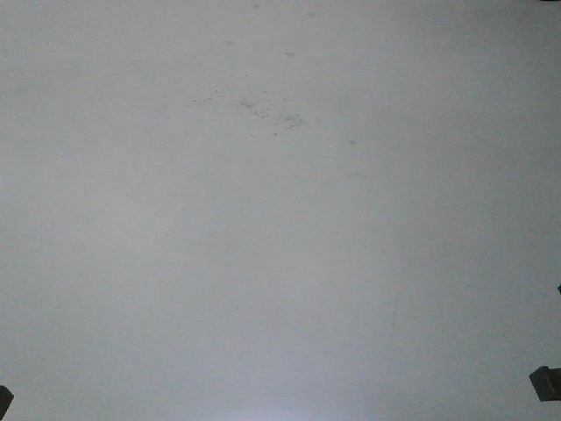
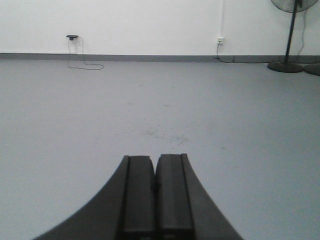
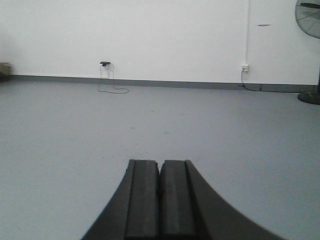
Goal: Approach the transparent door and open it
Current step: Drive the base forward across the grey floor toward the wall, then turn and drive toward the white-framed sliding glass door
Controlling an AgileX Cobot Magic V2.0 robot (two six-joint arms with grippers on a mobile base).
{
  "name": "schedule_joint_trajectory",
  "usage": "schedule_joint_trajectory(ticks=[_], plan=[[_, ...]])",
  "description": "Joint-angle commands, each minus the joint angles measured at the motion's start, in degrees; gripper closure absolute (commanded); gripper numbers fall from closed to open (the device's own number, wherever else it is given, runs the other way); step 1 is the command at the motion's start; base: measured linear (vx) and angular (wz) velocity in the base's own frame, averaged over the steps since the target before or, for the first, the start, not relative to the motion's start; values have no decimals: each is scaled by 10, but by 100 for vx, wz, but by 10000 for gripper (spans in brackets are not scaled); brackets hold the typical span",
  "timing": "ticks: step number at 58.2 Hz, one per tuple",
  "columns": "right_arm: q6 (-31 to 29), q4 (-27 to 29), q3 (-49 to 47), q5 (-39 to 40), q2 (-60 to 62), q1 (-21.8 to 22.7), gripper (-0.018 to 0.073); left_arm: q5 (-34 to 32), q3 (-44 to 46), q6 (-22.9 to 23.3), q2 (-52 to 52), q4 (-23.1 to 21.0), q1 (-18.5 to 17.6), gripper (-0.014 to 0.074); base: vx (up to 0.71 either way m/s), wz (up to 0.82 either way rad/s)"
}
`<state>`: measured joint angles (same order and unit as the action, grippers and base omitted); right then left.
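Note:
The transparent door is out of view in every frame. My left gripper [image 2: 155, 157] is shut with nothing between its dark pads and points low over the bare grey floor. My right gripper [image 3: 160, 162] is shut and empty in the same pose. In the front view I see only grey floor, with dark tips of the arms at the lower left corner [image 1: 3, 400] and the lower right edge [image 1: 545, 382].
A white wall [image 2: 150, 25] with a grey skirting runs across ahead. A socket with a trailing cable [image 2: 74, 39] sits on the left, another socket [image 2: 220, 40] on the right. A standing fan [image 2: 289, 35] is at the far right. A patch of dark specks [image 1: 263, 110] marks the floor.

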<state>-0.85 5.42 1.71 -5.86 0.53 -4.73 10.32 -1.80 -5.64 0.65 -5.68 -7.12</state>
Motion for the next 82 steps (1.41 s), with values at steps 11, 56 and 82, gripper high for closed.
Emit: schedule_joint_trajectory(ticks=[11, 56, 82], plan=[[-2, -1, 2, 44, 9, 2, 564, -45, -4, 4, 8, -6, -3, 594, 50, 40], [-2, -1, 2, 44, 9, 2, 564, -45, -4, 4, 8, -6, -3, 594, 52, 47], [-2, -1, 2, 44, 9, 2, 564, -45, -4, 4, 8, -6, -3, 594, 53, 61]])
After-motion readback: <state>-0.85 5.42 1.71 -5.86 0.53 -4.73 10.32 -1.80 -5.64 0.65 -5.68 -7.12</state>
